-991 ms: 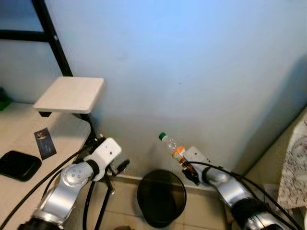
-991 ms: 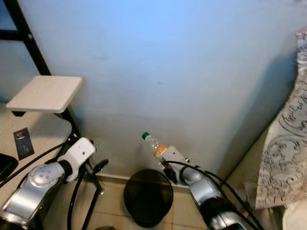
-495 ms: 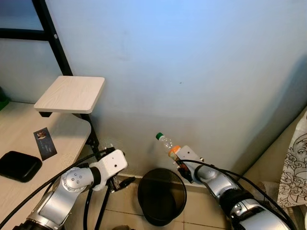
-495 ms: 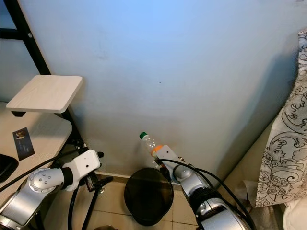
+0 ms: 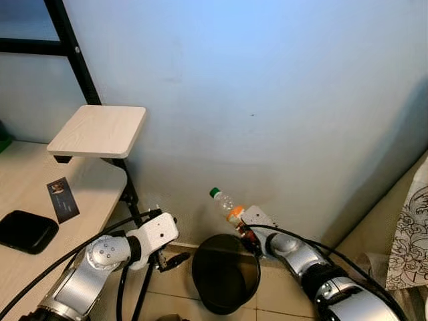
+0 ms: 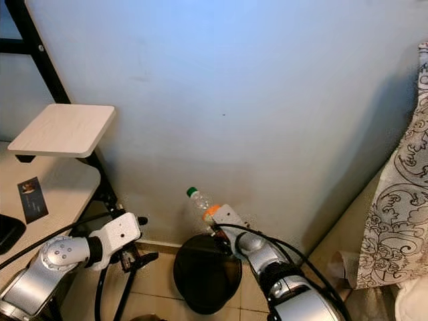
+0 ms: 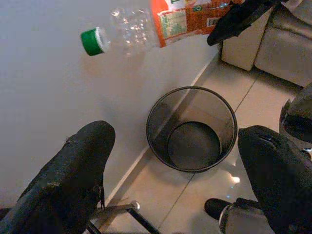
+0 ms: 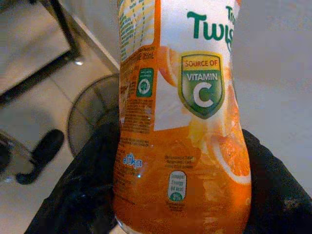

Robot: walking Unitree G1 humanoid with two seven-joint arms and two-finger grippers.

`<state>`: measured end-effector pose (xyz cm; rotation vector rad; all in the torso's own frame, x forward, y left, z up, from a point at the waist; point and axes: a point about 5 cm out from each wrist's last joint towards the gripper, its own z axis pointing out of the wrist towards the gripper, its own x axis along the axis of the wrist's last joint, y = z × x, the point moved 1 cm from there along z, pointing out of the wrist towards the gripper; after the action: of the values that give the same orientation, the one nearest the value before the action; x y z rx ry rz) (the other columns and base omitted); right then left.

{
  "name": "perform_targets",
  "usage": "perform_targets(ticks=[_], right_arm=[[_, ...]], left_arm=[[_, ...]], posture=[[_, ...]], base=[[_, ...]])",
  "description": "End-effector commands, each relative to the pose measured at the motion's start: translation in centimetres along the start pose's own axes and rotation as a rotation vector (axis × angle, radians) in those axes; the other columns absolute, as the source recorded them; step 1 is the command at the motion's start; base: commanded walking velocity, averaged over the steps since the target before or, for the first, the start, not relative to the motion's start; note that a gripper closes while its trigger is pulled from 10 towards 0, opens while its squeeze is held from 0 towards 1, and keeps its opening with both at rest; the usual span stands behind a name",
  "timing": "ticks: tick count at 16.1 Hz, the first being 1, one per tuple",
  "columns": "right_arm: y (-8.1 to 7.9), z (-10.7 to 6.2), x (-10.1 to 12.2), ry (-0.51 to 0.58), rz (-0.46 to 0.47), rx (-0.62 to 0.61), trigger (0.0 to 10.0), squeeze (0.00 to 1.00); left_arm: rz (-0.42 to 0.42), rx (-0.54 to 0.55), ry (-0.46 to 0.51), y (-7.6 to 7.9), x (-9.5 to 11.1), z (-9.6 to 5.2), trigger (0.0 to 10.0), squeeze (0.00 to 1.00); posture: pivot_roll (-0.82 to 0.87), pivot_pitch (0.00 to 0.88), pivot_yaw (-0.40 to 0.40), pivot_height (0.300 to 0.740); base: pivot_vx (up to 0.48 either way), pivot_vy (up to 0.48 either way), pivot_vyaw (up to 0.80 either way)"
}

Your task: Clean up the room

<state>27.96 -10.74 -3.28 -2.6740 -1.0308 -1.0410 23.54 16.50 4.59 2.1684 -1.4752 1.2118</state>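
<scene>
Orange-labelled and seemingly empty, the plastic bottle (image 5: 225,205) sits clamped between the fingers of our right gripper (image 5: 245,231), which close on its labelled lower body while the green cap (image 5: 215,192) points up and away toward the pale wall (image 5: 267,100). We hold it above the right-hand rim of the black mesh bin (image 5: 225,273), which stands on the tiled floor (image 5: 281,301) against the skirting, so we judge the hold is meant for a drop straight into the bin; the bottle seems to lie over the bin's edge rather than its centre, so a small reach inward may be needed before letting go. From the left wrist view the bin shows a bare dark bottom with nothing in it that we can make out. Our left gripper (image 5: 167,251) hangs beside the bin with its fingers spread wide and holding nothing, near the black leg of the wooden surface (image 5: 40,200). On that surface lie a black case (image 5: 25,230) and a small dark card (image 5: 61,198), with a light raised shelf (image 5: 99,131) above them.
</scene>
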Motion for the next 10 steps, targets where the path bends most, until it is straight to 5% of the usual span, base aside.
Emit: perform_targets(ticks=[1,10], right_arm=[[0.0,0.0,0.7,0.025,0.005,0.020,10.0,1.00],[-0.5,-0.1,-0.3,-0.015,-0.034,0.101,10.0,1.00]], left_arm=[[0.017,-0.006,-0.003,-0.1,0.1,0.1,10.0,0.00],[0.020,-0.002,0.011,-0.6,0.5,0.1,10.0,0.00]], posture=[[0.03,0.000,0.020,0.740],[0.03,0.000,0.042,0.740]], base=[[0.000,0.000,0.00],[0.000,0.000,0.00]])
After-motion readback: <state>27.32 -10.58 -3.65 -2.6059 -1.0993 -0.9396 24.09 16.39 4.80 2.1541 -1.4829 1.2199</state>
